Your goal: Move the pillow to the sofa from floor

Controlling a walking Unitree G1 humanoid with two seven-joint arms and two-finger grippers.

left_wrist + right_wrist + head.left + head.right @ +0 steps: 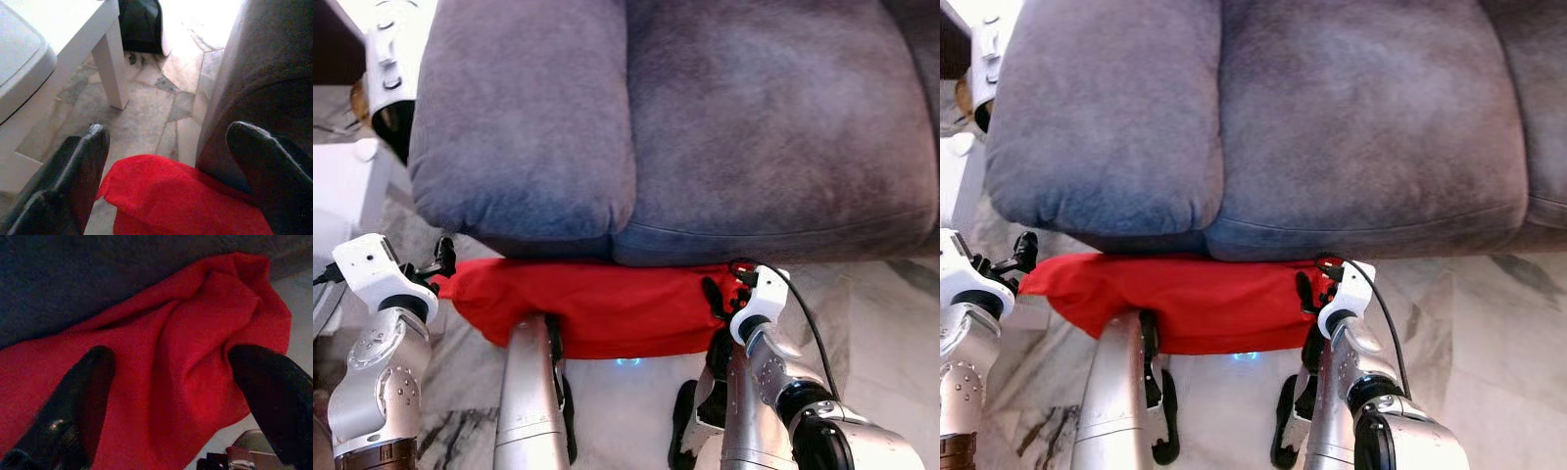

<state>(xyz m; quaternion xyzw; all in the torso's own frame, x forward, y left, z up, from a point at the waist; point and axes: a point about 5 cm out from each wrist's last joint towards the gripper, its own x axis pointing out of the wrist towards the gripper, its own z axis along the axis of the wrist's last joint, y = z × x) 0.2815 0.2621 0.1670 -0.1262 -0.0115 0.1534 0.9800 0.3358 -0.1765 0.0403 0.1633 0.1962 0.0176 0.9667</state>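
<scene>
- Sofa (705, 127): grey, deep-cushioned, two seat cushions meeting at a seam; its front edge overhangs the floor just in front of the robot.
- Floor (871, 313): pale marble with dark veins, bare to the right of the robot.
- Pillow (597, 304): red, soft and rumpled, lying on the floor against the foot of the sofa, its back edge tucked under the cushion overhang (how far under cannot be told).
- White table (73, 44): low, one leg standing on the marble off to the robot's left, well apart from the pillow.
- Left gripper (166, 166): fingers spread wide, hovering at the pillow's left end with the red corner between them and nothing clamped.
- Right gripper (171, 391): fingers likewise apart, straddling a bunched fold at the pillow's right end; the far finger looks to be touching the cloth, but no pinch is made.
- Risk, in my judgement: either gripper may catch only loose cover instead of the stuffing (the fabric is slack), so the pillow would sag or slip out on the lift.
- Further risk: raised straight up, the pillow would snag on the overhanging cushion; it likely needs drawing outward first, and uneven grips would let one end drop.
</scene>
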